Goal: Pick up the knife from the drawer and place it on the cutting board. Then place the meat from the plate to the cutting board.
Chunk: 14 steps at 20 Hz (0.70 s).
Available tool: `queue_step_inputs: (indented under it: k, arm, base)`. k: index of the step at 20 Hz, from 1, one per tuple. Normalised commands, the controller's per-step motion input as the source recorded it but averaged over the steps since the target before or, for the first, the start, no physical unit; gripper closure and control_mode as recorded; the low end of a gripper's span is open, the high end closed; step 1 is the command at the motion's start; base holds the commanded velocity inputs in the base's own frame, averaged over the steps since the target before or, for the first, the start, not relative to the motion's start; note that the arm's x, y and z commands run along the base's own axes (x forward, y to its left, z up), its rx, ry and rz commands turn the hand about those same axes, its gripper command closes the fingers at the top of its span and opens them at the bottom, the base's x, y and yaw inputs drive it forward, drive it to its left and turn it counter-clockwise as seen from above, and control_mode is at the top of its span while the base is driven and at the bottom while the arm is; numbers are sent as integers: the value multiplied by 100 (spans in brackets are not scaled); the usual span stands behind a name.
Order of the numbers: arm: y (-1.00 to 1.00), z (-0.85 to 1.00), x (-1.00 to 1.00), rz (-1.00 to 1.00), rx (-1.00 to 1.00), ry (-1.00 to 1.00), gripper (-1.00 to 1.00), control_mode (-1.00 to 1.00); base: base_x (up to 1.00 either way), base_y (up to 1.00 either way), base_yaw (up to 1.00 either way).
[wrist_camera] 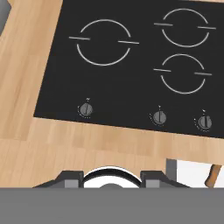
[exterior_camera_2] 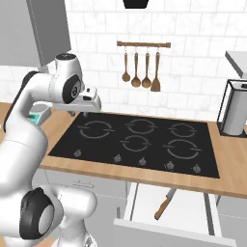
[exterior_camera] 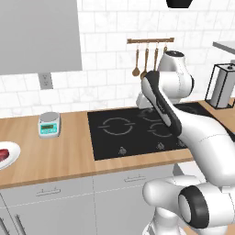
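Far left on the counter [exterior_camera: 69, 151], the plate [exterior_camera: 11, 158] sits at the edge of my left base view with the meat [exterior_camera: 3, 154] on it, waiting for its turn later. Just right of that stands the little scale [exterior_camera: 49, 124], near the wall and out of the way. I can't spot the cutting board from here, so I'd guess the base has some driving to do.

Moving right: the black cooktop [exterior_camera_2: 140, 140], and my gripper [exterior_camera_2: 87, 108] hangs above its front edge, toward the left, looking straight down at the rings and knobs. Nothing between my fingers, as far as I can tell; they stand parted, the two dark tips [wrist_camera: 70, 177] peeking up at the bottom of the hand view.

Further right and lower: the drawer [exterior_camera_2: 144, 219] under the cooktop is pulled open, and there's the knife [exterior_camera_2: 164, 203] lying inside, brown handle toward me. It lies well apart from my hand, below the counter edge. Its handle also shows at the lower right of the hand view. My judgement: I'm up high to clear the counter before dropping toward that drawer.
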Motion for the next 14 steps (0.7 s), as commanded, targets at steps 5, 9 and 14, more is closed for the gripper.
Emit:
queue_step_inputs:
  k: [5,9,14]
  arm:
    - [0,-1,-51,0,0,-6,-100,-100]
    - [-78,-34,-74,-2,14,-4,-100,-100]
    - [-100,-41,-40,1,23,3,-100,-100]
  base:
    - [0,0,0]
    - [0,0,0]
    - [0,0,0]
